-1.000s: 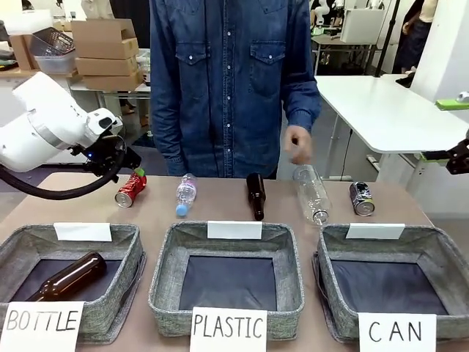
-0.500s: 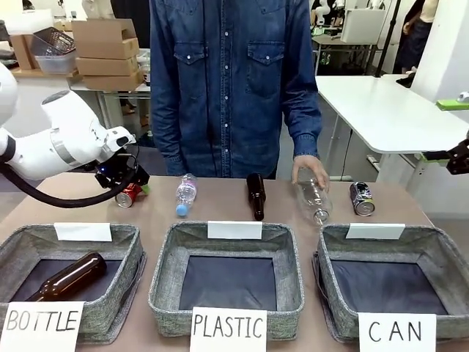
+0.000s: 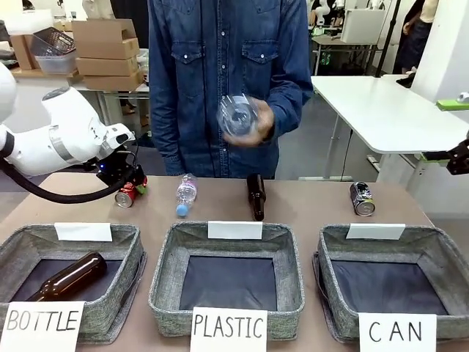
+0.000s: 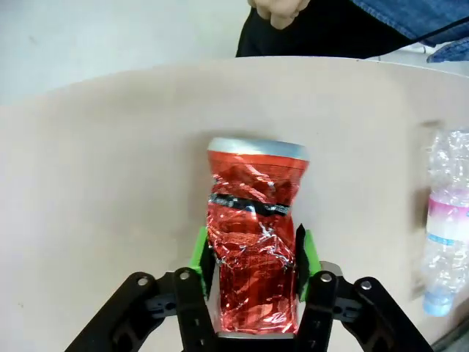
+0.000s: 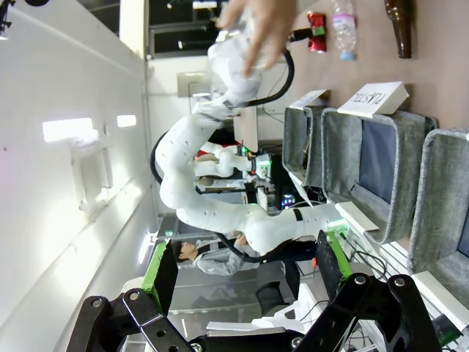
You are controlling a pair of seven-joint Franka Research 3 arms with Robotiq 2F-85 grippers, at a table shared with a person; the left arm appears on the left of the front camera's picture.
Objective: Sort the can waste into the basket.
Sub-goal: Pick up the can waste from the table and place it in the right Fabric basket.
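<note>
Progress check: you've got zero cans in the CAN basket (image 3: 327, 279) so far; its dark floor is bare. The left gripper (image 4: 253, 260) has its green pads pinched onto the crumpled sides of the red can (image 4: 253, 220), down at the can's bottom end. From the front it looks like the can is sitting on the table at the far left, so I'd call it grabbed but not lifted. The black can (image 3: 361, 198) lies untouched on the table just behind the CAN basket. Your right gripper (image 5: 245, 268) hangs off to the right with its jaws spread wide and nothing in them. So that's both cans left to drop. As for clutter, a small plastic bottle (image 3: 185, 193) lies just beside the red can and a brown bottle (image 3: 255, 196) sits mid-table. The red one has to cross the whole row, past the BOTTLE basket (image 3: 130, 282) and PLASTIC basket (image 3: 161, 279). The person's hand (image 3: 256, 121) is holding a clear bottle (image 3: 238, 116) up over the middle, so carry high and watch that.
</note>
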